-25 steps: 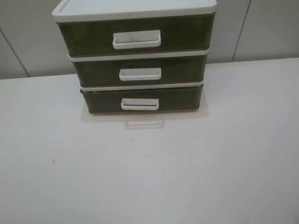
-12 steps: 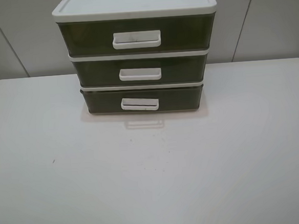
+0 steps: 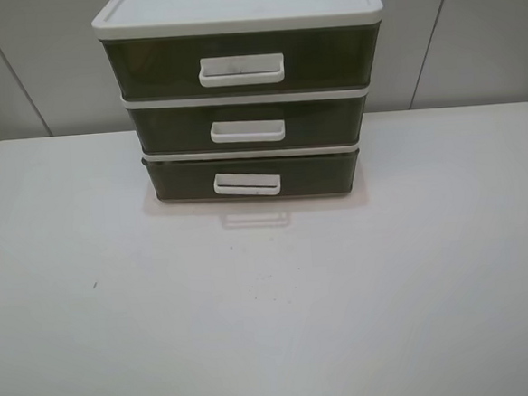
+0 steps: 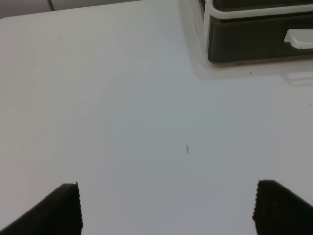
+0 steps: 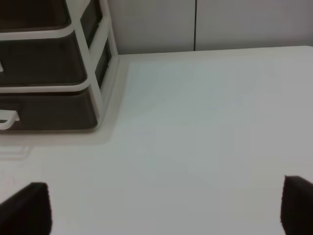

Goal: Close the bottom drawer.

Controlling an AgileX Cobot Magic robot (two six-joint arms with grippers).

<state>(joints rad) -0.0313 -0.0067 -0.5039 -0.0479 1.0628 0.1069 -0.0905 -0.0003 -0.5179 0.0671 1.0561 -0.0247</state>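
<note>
The white-framed cabinet (image 3: 238,14) stands at the back middle of the white table (image 3: 271,297), with three olive-brown drawers. The bottom drawer (image 3: 181,181) with its white loop handle (image 3: 247,185) sits lowest; its front stands slightly forward of the frame above. It also shows in the left wrist view (image 4: 244,44) and the right wrist view (image 5: 49,110). No arm shows in the exterior high view. My left gripper (image 4: 166,208) is open and empty above bare table, well short of the cabinet. My right gripper (image 5: 166,208) is open and empty, to the cabinet's right.
The middle drawer (image 3: 169,130) and the taller top drawer (image 3: 151,68) sit in the frame above. A grey panelled wall (image 3: 470,29) rises behind the table. A small dark speck (image 3: 94,285) marks the table at the left.
</note>
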